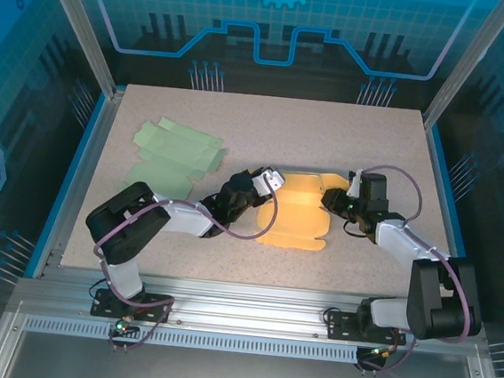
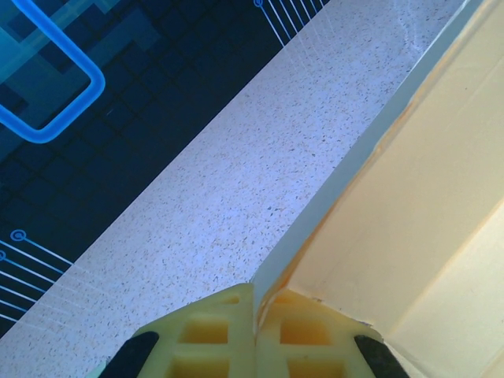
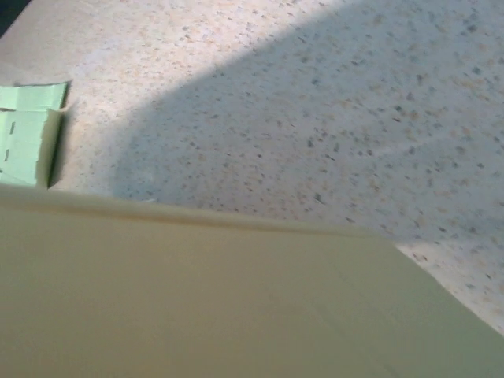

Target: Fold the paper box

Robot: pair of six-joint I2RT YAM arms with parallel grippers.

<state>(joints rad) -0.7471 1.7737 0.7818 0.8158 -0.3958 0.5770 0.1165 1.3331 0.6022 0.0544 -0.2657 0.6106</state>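
Top external: the left arm (image 1: 182,216) is reaching low from its base toward the right, elbow folded, wrist angling up and right. The left fingers (image 1: 273,180) are sitting at the upper left edge of the paper box (image 1: 296,213). The right arm (image 1: 404,238) is bending in from the right, forearm pointing left, and the right fingers (image 1: 330,198) are meeting the box's right side near a raised flap. From here I cannot tell whether they are spread or clamped. The box is lying mid-counter between both sets of fingers, orange-yellow, mostly flat, with its flaps partly lifted. Green paper sheets (image 1: 173,155) are lying well apart to the upper left on the counter (image 1: 329,134).

Left wrist: the left fingers (image 2: 248,335) are pressing together, pinching a thin upright edge of the box (image 2: 409,220). That edge is running up and right away from the tips. The card is looking cream-orange, with a crease along its inner face, and speckled counter (image 2: 220,197) is showing to its left.

Right wrist: a box panel (image 3: 197,299) is covering the lower half of the frame, pale and blurred from closeness, its top edge slanting down to the right. The green sheets (image 3: 27,134) are showing at the far left, lying on the counter (image 3: 315,118).
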